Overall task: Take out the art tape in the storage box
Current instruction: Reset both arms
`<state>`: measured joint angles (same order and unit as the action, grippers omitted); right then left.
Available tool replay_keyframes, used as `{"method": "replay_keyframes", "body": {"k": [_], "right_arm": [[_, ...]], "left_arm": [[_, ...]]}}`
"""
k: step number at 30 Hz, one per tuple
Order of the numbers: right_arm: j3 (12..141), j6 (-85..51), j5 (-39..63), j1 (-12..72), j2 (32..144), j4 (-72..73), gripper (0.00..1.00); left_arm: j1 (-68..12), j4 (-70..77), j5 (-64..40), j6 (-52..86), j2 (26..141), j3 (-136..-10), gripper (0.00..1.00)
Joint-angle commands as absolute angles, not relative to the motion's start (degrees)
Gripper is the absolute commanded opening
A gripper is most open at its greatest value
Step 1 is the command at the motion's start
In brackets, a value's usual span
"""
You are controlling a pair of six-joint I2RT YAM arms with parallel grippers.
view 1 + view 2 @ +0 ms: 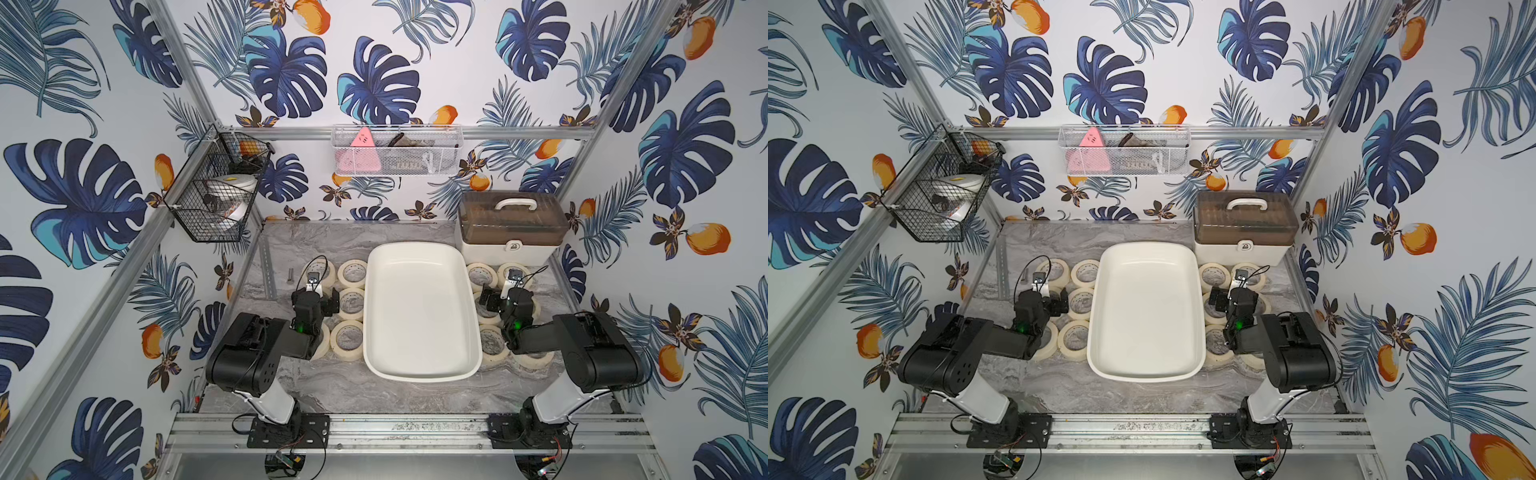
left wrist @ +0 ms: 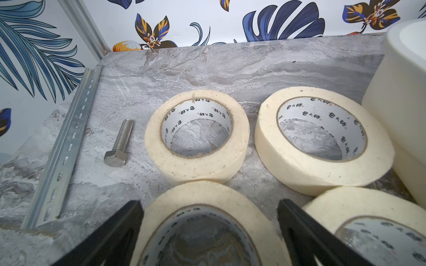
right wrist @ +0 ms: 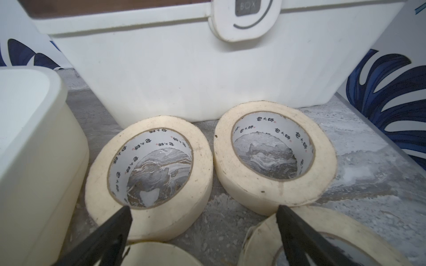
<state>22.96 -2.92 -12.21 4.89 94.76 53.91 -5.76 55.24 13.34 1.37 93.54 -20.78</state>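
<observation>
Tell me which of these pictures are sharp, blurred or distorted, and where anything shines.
Left wrist: the far tape rolls are sharp, the nearest roll and left fingers blurred. Right wrist: likewise, sharp rolls, soft right fingers. Both top views: even light, soft sheen in the storage box.

Both top views look steeply down from high overhead, far enough to fit the whole table (image 1: 353, 395) — nearly the same picture. Wrist cams sit low and close over the art tape (image 2: 198, 170), facing the back wall (image 2: 207, 18); both catch the storage box (image 3: 34, 138) edge.
</observation>
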Motion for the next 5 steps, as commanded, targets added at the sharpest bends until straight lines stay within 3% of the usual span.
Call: {"method": "replay_keyframes", "body": {"k": [1,5], "right_arm": [[23.29,-2.20,-12.67,5.01,94.91,54.02,1.00],[23.20,-2.20,-12.67,5.02,94.92,54.22,1.00]], "left_arm": [[-5.63,56.67,12.92,0.53,93.47,-21.12,0.99],[-5.62,56.52,12.92,0.52,93.38,-21.10,0.99]]}}
